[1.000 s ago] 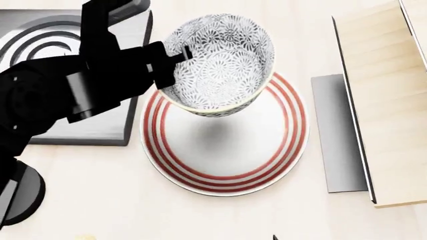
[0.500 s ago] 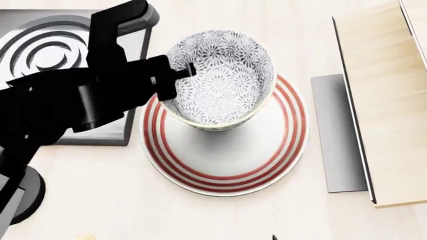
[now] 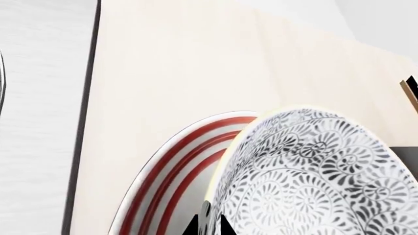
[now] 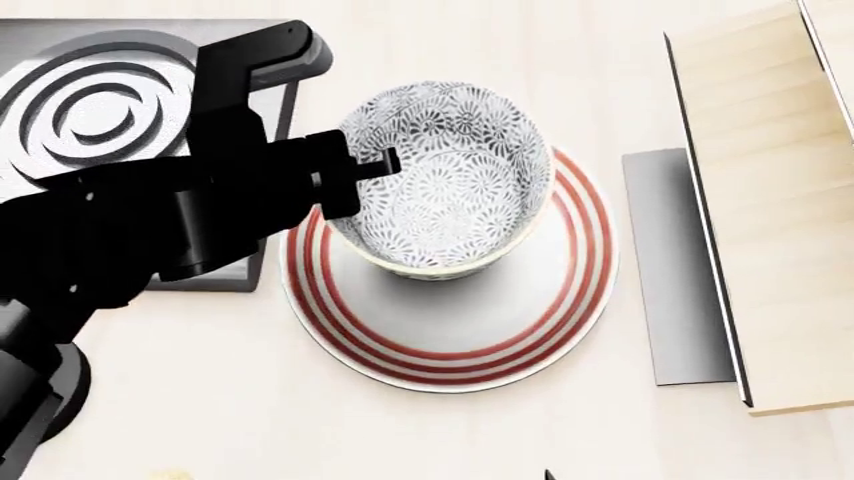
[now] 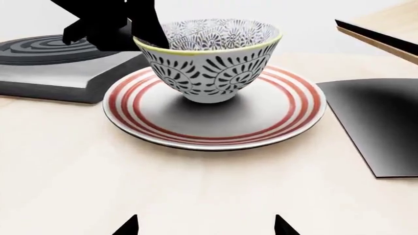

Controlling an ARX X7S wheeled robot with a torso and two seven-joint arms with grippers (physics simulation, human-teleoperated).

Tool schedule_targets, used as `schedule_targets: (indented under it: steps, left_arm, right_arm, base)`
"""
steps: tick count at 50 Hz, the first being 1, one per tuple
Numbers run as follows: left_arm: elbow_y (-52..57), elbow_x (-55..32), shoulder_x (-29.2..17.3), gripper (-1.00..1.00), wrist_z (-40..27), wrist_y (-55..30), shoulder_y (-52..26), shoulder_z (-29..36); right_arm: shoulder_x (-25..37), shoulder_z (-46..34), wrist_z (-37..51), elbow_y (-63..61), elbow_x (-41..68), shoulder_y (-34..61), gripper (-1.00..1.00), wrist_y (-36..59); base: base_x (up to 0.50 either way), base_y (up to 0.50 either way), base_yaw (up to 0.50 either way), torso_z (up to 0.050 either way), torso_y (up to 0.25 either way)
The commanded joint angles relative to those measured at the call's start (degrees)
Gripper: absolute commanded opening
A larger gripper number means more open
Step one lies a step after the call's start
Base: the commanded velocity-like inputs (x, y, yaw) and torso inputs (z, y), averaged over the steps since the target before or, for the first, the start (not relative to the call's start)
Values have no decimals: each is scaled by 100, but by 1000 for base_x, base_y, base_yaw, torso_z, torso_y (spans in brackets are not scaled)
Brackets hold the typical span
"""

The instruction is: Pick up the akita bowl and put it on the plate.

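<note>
The akita bowl (image 4: 447, 190), white with a dense grey-black floral pattern, is held tilted on the red-ringed plate (image 4: 454, 340), toward its far-left part; its foot looks to rest on the plate (image 5: 216, 122). My left gripper (image 4: 367, 165) is shut on the akita bowl's left rim, one finger inside and one outside, as the left wrist view shows (image 3: 210, 226) beside the bowl's wall (image 3: 307, 181). My right gripper (image 5: 205, 227) is open, low over bare table in front of the plate, with the bowl (image 5: 212, 61) well ahead of it.
A dark grey square burner (image 4: 94, 110) with concentric rings lies left of the plate, partly under my left arm. A grey mat (image 4: 674, 270) lies right of the plate, with a light wooden box (image 4: 774, 200) beyond it.
The left gripper has lowered the bowl from a tilted pose above the plate down onto it, and the bowl is still tilted.
</note>
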Motion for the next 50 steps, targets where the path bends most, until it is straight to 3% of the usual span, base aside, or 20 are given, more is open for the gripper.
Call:
schedule_targets:
  steps: [1, 19, 25, 43, 44, 50]
  left_arm:
    - [-123, -603, 20, -100, 41, 273, -82, 567]
    - [-193, -1307, 21, -100, 69, 566, -59, 1239]
    - [-140, -1548, 23, -100, -37, 772, -33, 1878]
    - [-108, -2557, 20, -100, 150, 1028, -133, 2808]
    - [-95, -2572, 15, 100, 177, 1017, -146, 2833]
    - [-122, -2664, -7, 100, 73, 972, -237, 2913]
  right_arm:
    - [-5, -46, -22, 52, 2, -8, 100, 42]
    - [-1, -70, -4, 57, -8, -16, 100, 25]
    - [-2, -77, -4, 79, -13, -15, 100, 2]
    - [7, -95, -9, 81, 9, 1, 100, 5]
    - [6, -100, -10, 84, 4, 3, 100, 2]
    - [3, -111, -10, 97, 2, 15, 100, 11]
  base:
    - [0, 0, 0, 0, 0]
    - [0, 0, 0, 0, 0]
    - [0, 0, -1, 0, -13]
    - [1, 0, -1, 0, -25]
    - [0, 0, 0, 0, 0]
    - [0, 0, 0, 0, 0]
